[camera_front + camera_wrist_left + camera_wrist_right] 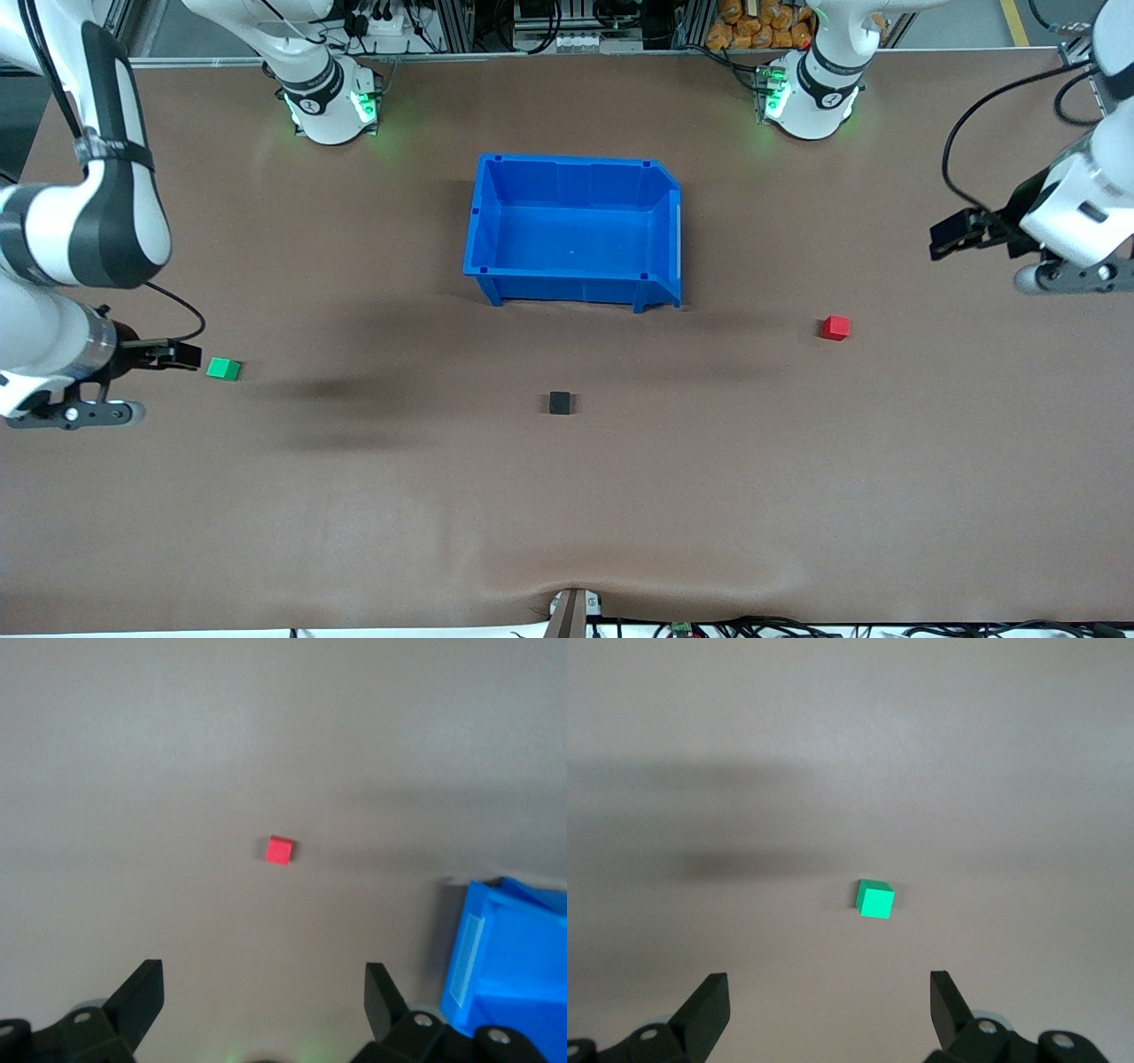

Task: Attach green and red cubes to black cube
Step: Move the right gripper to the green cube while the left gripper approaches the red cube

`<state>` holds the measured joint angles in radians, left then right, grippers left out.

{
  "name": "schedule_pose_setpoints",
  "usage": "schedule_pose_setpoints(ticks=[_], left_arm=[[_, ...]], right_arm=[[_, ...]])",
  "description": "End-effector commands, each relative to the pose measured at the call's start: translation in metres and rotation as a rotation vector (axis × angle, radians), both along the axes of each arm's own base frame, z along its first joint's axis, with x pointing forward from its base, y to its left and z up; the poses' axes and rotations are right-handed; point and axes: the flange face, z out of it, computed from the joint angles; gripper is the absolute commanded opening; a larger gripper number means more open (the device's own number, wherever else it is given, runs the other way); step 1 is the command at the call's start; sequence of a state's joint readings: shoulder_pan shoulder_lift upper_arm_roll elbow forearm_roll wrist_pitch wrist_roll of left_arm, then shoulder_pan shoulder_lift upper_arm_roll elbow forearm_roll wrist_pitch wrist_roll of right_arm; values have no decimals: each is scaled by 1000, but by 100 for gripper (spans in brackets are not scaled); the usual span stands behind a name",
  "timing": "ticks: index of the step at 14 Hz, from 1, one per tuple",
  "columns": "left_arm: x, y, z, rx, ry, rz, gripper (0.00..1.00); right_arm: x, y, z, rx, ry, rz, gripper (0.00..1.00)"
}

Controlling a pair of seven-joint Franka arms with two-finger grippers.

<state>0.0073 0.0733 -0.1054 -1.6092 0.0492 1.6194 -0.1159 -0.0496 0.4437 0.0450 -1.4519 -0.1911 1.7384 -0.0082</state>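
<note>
Worktop (567,532): matte brown mat, smooth, slight wrinkle at the edge nearest the front camera

Green cube (223,369): tiny, plain, glossy-ish bright green, sharp edges, flat on the mat near the right arm's end of the worktop. Red cube (834,327): same size, plain bright red, toward the left arm's end. Black cube (560,403): same size, matte, mid-worktop, nearer the front camera than the blue bin (496,266). All three well apart, none touching

Bin: moulded blue plastic, rectangular, open top, ribbed walls, cut-down opening with a pale label strip facing the left arm's end. Sits mid-worktop toward the bases' edge. No readable text on the strip or on any cube

Right gripper (133,390): up in the air over the right arm's end of the worktop, just beside the green cube, arm folded at the elbow, wrist turned so the camera looks down at the mat. Black fingers (709,1005) spread wide, nothing between them; green cube (874,899) shows on the mat ahead of them

Left gripper (1032,266): over the left arm's end of the worktop, well apart from the red cube, forearm angled down from the edge. Fingers (142,992) spread wide, holding nothing; red cube (279,850) lies ahead, bin corner (505,957) at the side of that view
</note>
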Motion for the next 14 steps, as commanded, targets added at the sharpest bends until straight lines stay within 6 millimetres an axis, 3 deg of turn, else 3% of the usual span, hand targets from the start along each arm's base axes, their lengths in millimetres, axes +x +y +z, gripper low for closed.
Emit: schedule_pose_setpoints(ticks=[1, 3, 6, 7, 12, 14], left_arm=[[0, 6, -41, 1, -29, 5, 100], [0, 7, -83, -4, -59, 3, 100], [0, 13, -137, -10, -67, 7, 100], [-1, 17, -152, -12, -58, 14, 100], [-23, 26, -218, -17, -50, -11, 100], [-30, 25, -244, -25, -79, -81, 100]], right_arm=[[11, -17, -57, 30, 62, -30, 100], [21, -36, -93, 53, 36, -58, 100], [32, -41, -132, 48, -2, -95, 100], [32, -38, -134, 37, -1, -132, 100], [21, -60, -148, 42, 47, -187, 100], [19, -81, -158, 54, 61, -219, 100]])
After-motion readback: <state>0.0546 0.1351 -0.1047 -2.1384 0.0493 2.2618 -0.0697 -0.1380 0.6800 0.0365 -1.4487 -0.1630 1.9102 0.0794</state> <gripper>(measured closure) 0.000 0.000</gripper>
